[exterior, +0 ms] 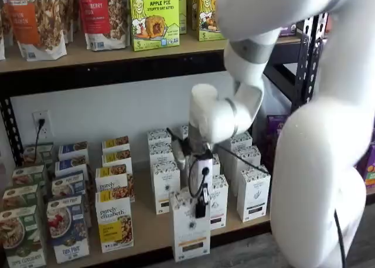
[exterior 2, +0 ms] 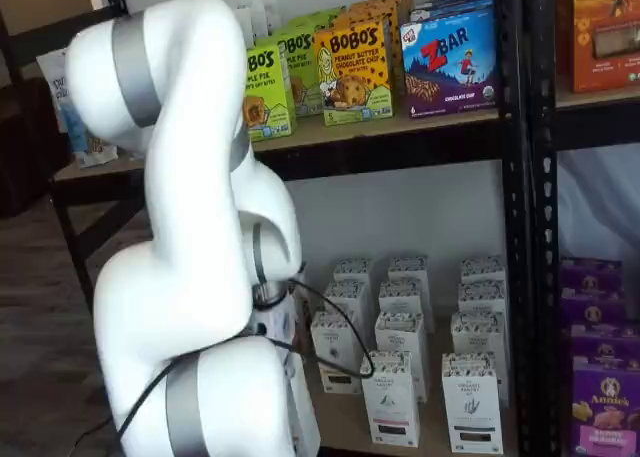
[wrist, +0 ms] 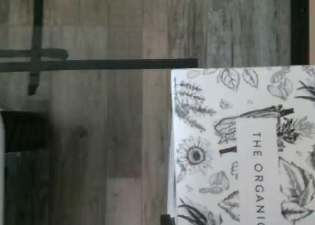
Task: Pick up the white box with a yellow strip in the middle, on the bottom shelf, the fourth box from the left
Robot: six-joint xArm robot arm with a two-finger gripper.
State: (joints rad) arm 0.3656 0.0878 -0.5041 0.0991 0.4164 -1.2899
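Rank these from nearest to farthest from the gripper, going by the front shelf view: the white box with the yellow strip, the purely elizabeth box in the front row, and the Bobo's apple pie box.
1. The white box, held in the gripper, out in front of the bottom shelf.
2. The purely elizabeth box, to the camera's left on that shelf.
3. The Bobo's apple pie box, on the shelf above.

The white box (exterior: 190, 233) stands out in front of the bottom shelf (exterior: 146, 227), forward of the rows of cartons (exterior: 166, 186), with the hand (exterior: 201, 206) at its top. Left of it sit the granola boxes (exterior: 115, 221); right of it, more cartons (exterior: 254, 192). On the upper shelf (exterior: 117, 60) stand the snack-bar boxes (exterior: 154, 16).
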